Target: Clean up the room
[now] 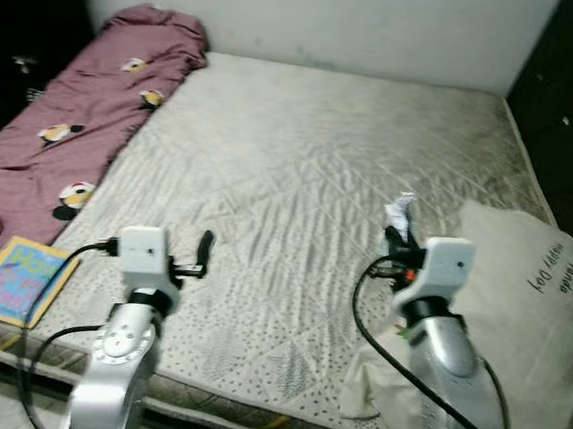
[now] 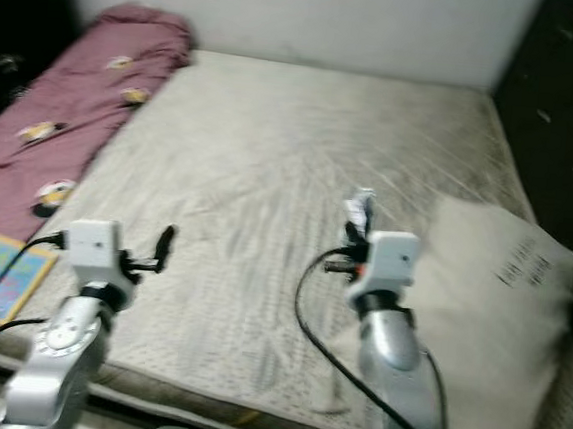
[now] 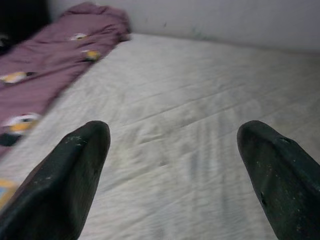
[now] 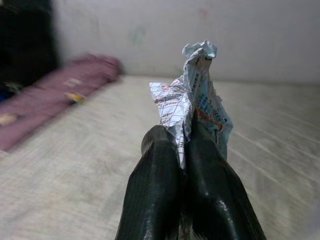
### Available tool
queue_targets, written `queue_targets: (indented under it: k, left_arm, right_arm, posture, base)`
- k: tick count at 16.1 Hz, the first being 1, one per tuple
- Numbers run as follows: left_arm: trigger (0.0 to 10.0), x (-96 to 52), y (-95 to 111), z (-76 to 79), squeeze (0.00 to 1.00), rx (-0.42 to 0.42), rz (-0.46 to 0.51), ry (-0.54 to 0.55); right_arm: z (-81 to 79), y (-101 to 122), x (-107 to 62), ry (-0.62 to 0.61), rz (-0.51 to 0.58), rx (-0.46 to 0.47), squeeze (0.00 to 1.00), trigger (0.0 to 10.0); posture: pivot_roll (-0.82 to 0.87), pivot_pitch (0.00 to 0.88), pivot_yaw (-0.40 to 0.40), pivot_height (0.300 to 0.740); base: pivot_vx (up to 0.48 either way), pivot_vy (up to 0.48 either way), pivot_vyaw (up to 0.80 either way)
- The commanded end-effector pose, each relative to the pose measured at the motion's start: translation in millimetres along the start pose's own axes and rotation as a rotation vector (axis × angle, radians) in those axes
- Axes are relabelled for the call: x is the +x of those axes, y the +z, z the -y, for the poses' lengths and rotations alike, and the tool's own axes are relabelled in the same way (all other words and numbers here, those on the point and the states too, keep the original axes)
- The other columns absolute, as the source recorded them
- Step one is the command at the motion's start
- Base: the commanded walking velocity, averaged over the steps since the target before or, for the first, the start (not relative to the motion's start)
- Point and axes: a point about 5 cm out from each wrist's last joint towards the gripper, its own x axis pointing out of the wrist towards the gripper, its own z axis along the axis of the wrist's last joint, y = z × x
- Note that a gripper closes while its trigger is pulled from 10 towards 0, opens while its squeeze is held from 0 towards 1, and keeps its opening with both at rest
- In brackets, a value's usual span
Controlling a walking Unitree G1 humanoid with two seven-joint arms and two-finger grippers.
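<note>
Crumpled wrapper [image 4: 192, 100] pinched in right pincer [image 4: 186, 145], raised above bed [image 1: 300, 176] near 4 o'clock, beside pillow [image 1: 535, 297]. Likely light, crinkly, easily slipped; best gripped low on the bunched middle. Left pincer [image 3: 175, 145] spread wide, empty, near 8 o'clock.

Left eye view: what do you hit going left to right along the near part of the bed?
Children's book at the near left corner → left gripper, open above the mattress → right gripper, shut on a crumpled wrapper → pillow.
</note>
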Motion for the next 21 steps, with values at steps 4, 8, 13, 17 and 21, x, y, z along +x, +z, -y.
queue_targets:
  k: [4, 8, 13, 17, 21]
  left_arm:
    - [10.0, 2.7, 7.7, 16.2, 0.00, -0.018, 0.024, -0.054]
    - [10.0, 2.0, 8.5, 18.1, 0.00, -0.038, 0.026, -0.047]
    - [10.0, 1.7, 9.7, 18.9, 0.00, -0.036, 0.045, -0.057]
    - [10.0, -0.8, 9.2, 20.6, 0.00, -0.059, 0.041, -0.077]
    - [10.0, -1.0, 10.2, 21.0, 0.00, -0.065, 0.043, -0.082]
  right_arm:
    - [10.3, 1.3, -3.9, -0.014, -0.011, -0.030, 0.00, 10.0]
    - [11.5, 2.0, -4.4, -0.008, -0.018, -0.042, 0.00, 10.0]
    - [11.4, 1.8, -4.3, -0.003, -0.026, -0.046, 0.00, 10.0]
    - [10.9, 1.4, -4.3, 0.006, -0.030, -0.050, 0.00, 10.0]
    - [9.4, 1.0, -3.4, 0.010, -0.035, -0.051, 0.00, 10.0]
  posture:
    - [0.00, 0.000, 0.043, 0.740]
    - [0.00, 0.000, 0.033, 0.740]
    - [0.00, 0.000, 0.024, 0.740]
    - [0.00, 0.000, 0.024, 0.740]
    - [0.00, 0.000, 0.021, 0.740]
  base:
    - [0.000, 0.480, 0.00]
    - [0.000, 0.480, 0.00]
    - [0.000, 0.480, 0.00]
    - [0.000, 0.480, 0.00]
    - [0.000, 0.480, 0.00]
